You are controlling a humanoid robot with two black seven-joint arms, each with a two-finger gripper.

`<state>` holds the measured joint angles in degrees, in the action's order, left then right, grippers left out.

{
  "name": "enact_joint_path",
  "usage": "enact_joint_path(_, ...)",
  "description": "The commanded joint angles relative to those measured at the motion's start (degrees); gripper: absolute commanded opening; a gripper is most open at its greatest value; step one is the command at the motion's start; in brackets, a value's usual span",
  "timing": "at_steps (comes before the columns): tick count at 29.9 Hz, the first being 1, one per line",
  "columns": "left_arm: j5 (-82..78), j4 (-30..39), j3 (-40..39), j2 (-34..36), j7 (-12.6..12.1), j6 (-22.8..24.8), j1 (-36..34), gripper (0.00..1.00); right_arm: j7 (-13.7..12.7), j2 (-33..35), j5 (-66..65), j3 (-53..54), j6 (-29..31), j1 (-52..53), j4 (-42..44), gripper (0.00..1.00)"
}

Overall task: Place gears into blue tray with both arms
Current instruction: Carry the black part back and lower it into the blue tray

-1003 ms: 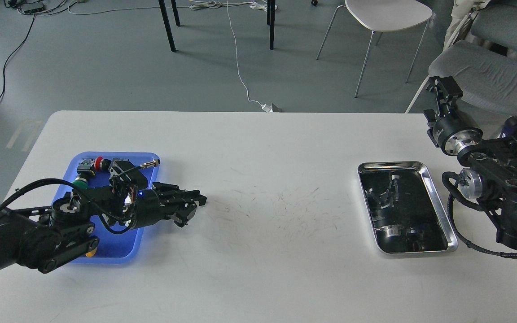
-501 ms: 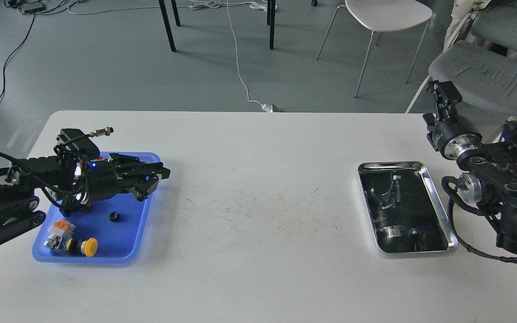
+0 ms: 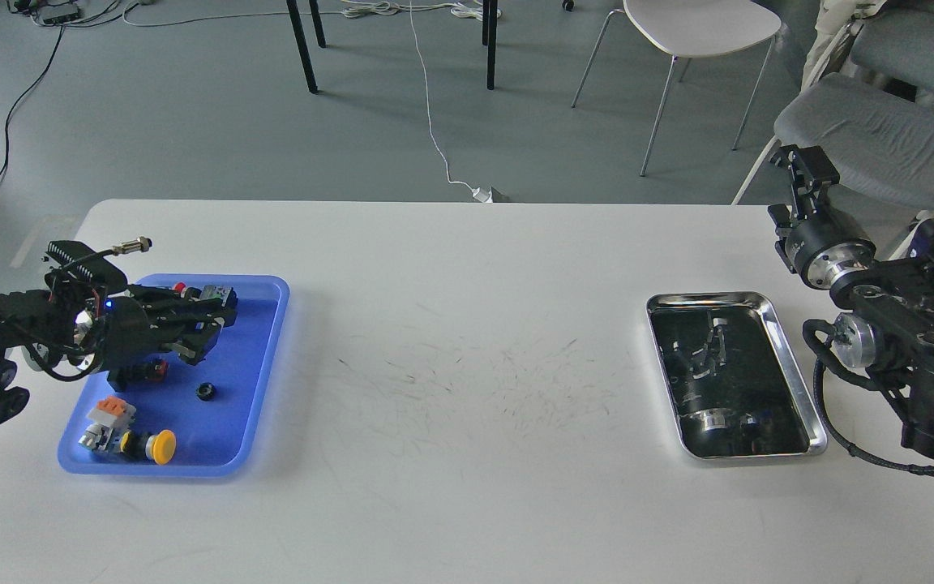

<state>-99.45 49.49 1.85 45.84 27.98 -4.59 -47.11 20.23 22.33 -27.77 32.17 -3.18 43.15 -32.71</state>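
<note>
The blue tray (image 3: pixel 260 381) lies at the table's left. One gear (image 3: pixel 206 392), a tiny black toothed disc, rests on the tray floor near its middle, touching nothing. My left gripper (image 3: pixel 209 326) hovers over the tray's far half, pointing right, its fingers slightly apart with nothing between them; the gear sits just in front of and below it. My right gripper (image 3: pixel 805 165) is raised past the table's far right corner, seen small and dark, well away from the blue tray.
Coloured push buttons share the blue tray: a yellow-capped one (image 3: pixel 160 446), an orange-and-white switch (image 3: pixel 107 410), and a red one (image 3: pixel 157 369). A shiny empty steel tray (image 3: pixel 794 367) lies at the right. Chairs stand beyond the table.
My left arm has pulled back to the left, from beyond the tray's right edge to over its far half, uncovering the gear and buttons. The right arm barely moved.
</note>
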Motion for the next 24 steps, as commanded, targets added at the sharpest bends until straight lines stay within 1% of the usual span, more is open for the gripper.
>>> enact_joint_path(1,0.0,-0.4,0.1,-0.1,0.0,-0.1,0.4,0.08,0.0,0.0,0.0,0.0,0.0,-0.1,0.0,0.95)
enact_joint_path(6,0.2,-0.4,0.1,-0.2,0.0,-0.1,1.8,0.09,0.1,-0.1,0.0,0.0,0.0,-0.2,0.0,0.95)
enact_joint_path(14,0.4,-0.4,0.0,-0.3,0.0,-0.1,2.0,0.09,0.1,0.1,0.0,-0.1,0.0,-0.2,0.0,0.95)
enact_joint_path(24,0.5,-0.4,0.1,-0.3,0.0,-0.1,2.5,0.15,0.1,0.1,0.0,-0.1,0.0,-0.2,0.0,0.95)
